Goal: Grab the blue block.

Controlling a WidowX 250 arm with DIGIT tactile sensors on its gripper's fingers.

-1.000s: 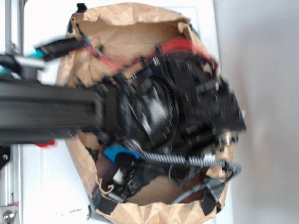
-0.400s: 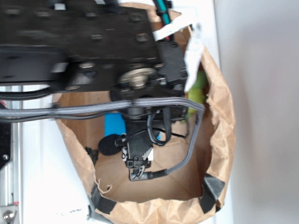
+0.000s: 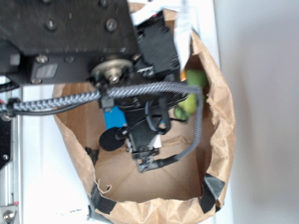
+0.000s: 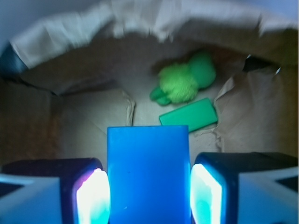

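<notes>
Exterior view: crumpled brown paper bag with black-taped corners fills the frame, open side up. Black robot arm crosses the upper left and reaches down into it, trailing a braided grey cable. Tool sits low in the bag near centre; jaw state unreadable from here.

Wrist view: flat bright blue rectangular block fills the lower centre, standing between the two dark pads. Pads sit flush against its left and right faces with no gap visible, so the tool reads as pinching the block across its narrow width. Whether the block is clear of the bag floor, cannot tell.

Behind, upper right: fuzzy green plush toy, and just below it a flat green rectangular block, both well apart from the blue one.

Handling, judged: rigid, light, smooth-faced, likely slippery. Rounded edges argue for a hold on the flat opposing sides, mid-length, as here.
</notes>
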